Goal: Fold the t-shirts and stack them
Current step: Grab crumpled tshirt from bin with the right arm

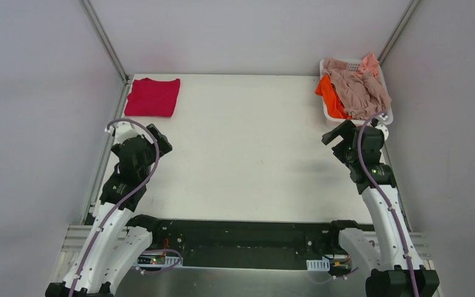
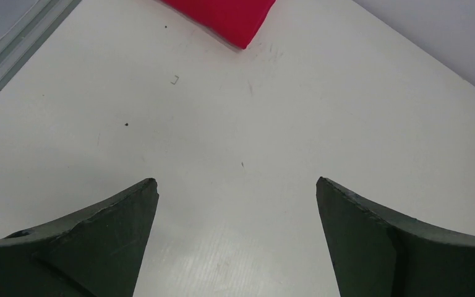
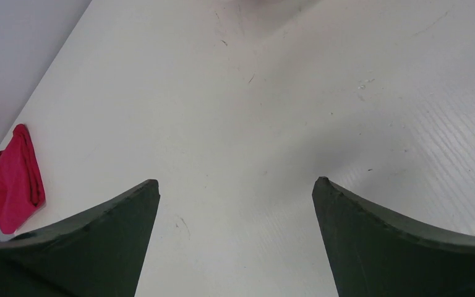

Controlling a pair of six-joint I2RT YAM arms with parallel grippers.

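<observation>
Two released: left claw (image 2: 235, 180), right claw (image 3: 235, 180) | crimson tee (image 1: 153, 97) folded | beige tee (image 1: 362, 90) in basket (image 1: 349, 64)

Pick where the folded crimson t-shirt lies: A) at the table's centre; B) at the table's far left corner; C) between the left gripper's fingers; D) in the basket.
B: the crimson t-shirt lies folded at the far left corner of the table, away from the basket.

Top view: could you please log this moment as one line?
crimson tee folded, far left | basket: beige tee, orange tee | left fingers open | right fingers open
</observation>
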